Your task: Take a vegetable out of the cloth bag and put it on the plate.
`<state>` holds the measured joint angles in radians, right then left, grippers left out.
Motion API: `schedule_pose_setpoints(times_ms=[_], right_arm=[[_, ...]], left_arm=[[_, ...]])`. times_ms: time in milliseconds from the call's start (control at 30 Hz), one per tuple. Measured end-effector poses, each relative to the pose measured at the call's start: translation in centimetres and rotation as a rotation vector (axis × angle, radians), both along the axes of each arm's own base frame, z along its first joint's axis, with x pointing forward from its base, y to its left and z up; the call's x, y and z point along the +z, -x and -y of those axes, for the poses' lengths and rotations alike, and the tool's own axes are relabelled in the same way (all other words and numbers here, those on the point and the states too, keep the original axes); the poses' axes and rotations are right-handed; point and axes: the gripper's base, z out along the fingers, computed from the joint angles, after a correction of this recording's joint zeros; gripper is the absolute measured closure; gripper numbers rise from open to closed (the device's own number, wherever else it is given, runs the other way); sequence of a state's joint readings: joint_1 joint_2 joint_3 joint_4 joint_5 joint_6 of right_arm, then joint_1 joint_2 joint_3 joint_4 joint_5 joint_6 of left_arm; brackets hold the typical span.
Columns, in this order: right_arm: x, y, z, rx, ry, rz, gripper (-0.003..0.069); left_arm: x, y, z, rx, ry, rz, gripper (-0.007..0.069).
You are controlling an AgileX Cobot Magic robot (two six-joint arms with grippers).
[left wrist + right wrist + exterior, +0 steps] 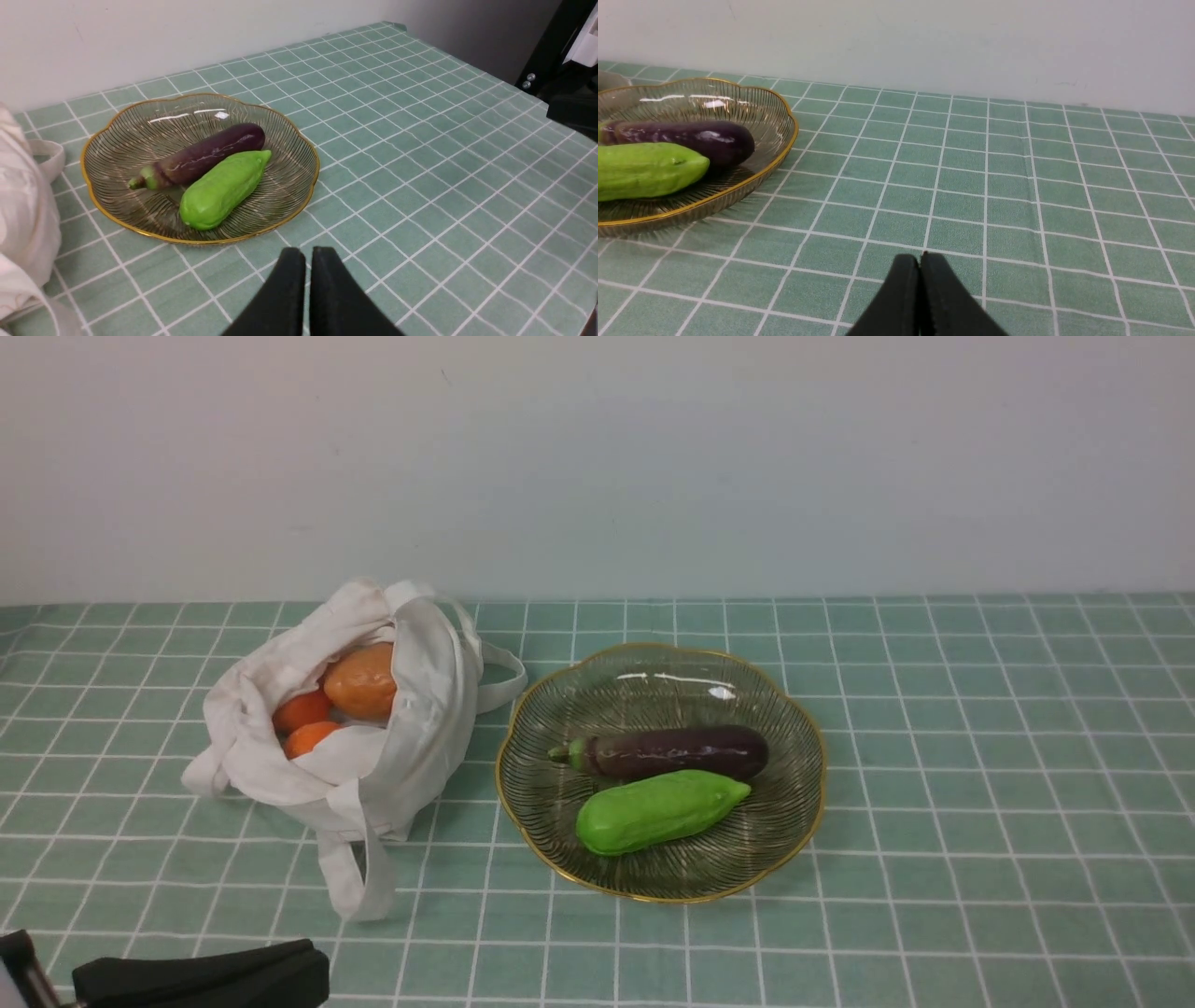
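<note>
The dark purple eggplant (672,752) lies across the glass plate (784,709) with the gold rim, stem end toward the bag. It shows in the left wrist view (201,155) and the right wrist view (691,138) too. The white cloth bag (420,709) sits left of the plate, its mouth open. My left gripper (308,254) is shut and empty, high over the tablecloth in front of the plate (299,154). It shows at the bottom left of the front view (201,975). My right gripper (920,257) is shut and empty, to the right of the plate (784,140).
A bright green vegetable (658,810) lies beside the eggplant on the plate. Orange round vegetables (359,683) sit in the bag's mouth. The bag's strap (359,873) hangs forward on the green checked tablecloth (980,784). A white wall stands behind.
</note>
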<state>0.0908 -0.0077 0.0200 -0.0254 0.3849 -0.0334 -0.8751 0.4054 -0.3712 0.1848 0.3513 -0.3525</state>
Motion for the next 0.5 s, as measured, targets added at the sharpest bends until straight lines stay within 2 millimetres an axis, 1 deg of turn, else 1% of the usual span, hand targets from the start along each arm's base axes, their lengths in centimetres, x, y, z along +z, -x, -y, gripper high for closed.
schedule_pose_setpoints(times_ms=[133,167,200,233,400,467,500], right_arm=[[0.0,0.0,0.0,0.0,0.0,0.0,0.0673],[0.0,0.0,0.0,0.0,0.0,0.0,0.0673],[0.0,0.0,0.0,0.0,0.0,0.0,0.0673],[0.0,0.0,0.0,0.0,0.0,0.0,0.0673],[0.0,0.0,0.0,0.0,0.0,0.0,0.0673],[0.0,0.0,0.0,0.0,0.0,0.0,0.0673],[0.0,0.0,0.0,0.0,0.0,0.0,0.0673]], left_arm=[[-1.4,-0.2,-0.7,0.054,-0.049,0.006,0.0622],[-2.2,-0.3,-1.2,0.101,-0.065,0.004,0.0622],[-2.4,-0.3,-1.4,0.116,-0.068,0.003,0.0622],[-3.2,-0.4,-2.2,0.192,-0.091,0.017,0.0622],[-6.1,-0.5,-4.3,0.406,-0.185,0.083,0.0622],[-7.6,-0.4,-5.1,0.515,-0.185,0.075,0.0622],[-7.6,-0.4,-5.1,0.525,-0.183,0.073,0.0622]])
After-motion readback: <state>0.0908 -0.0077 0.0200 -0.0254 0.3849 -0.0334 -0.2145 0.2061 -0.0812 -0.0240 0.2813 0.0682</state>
